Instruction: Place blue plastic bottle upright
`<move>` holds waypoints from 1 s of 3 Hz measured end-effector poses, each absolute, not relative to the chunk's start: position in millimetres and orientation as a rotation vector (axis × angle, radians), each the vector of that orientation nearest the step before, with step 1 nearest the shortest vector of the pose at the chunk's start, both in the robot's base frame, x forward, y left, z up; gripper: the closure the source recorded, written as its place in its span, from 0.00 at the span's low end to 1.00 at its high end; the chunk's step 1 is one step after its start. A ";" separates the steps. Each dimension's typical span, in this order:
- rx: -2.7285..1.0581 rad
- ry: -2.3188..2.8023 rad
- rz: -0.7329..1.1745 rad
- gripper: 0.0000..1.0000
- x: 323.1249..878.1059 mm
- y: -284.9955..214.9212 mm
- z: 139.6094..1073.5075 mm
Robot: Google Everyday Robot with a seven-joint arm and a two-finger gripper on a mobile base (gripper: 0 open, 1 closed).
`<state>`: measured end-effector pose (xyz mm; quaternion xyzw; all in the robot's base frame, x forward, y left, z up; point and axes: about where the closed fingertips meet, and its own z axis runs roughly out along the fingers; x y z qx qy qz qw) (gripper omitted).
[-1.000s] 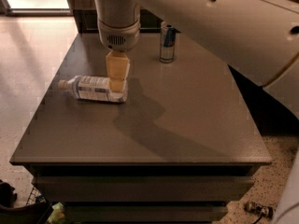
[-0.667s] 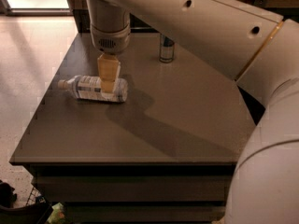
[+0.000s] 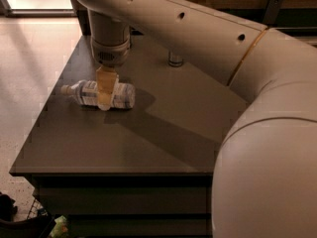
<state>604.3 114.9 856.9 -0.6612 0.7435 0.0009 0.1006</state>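
Dark grey tabletop (image 3: 163,138) carried the small clear plastic bottle with a blue-and-white label (image 3: 125,96). It lay on its side near the left edge, long axis running left to right, white cap pointing left. The beige pincer (image 3: 106,94) hung straight down over its middle; whether it was clamped could not be told.

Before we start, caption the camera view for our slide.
Gripper at the blue plastic bottle lying on its side on the dark table, a can behind.
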 end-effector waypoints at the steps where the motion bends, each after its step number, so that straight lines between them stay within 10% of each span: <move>1: -1.954 2.195 0.054 0.00 602.0 129.0 844.1; 3: -1.963 2.184 0.094 0.34 596.7 145.0 829.8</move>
